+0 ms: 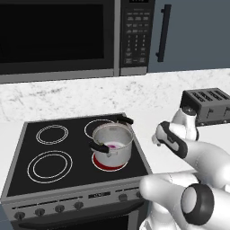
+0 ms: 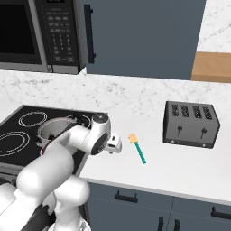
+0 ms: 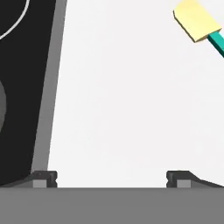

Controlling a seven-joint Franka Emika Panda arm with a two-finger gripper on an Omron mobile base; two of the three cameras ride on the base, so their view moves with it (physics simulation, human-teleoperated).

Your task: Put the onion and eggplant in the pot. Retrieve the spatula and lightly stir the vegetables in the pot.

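The end effector (image 3: 111, 177) hangs open and empty over the tabletop (image 3: 122, 109) beside the stove (image 3: 22, 87). The spatula (image 3: 197, 22) lies flat, well ahead and to one side.

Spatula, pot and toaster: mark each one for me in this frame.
spatula (image 2: 137, 148): right base view, on the teal handle just below the tan head.
pot (image 1: 122, 147): left base view, on the steel outer wall.
toaster (image 2: 191, 130): right base view, on its dark front face.
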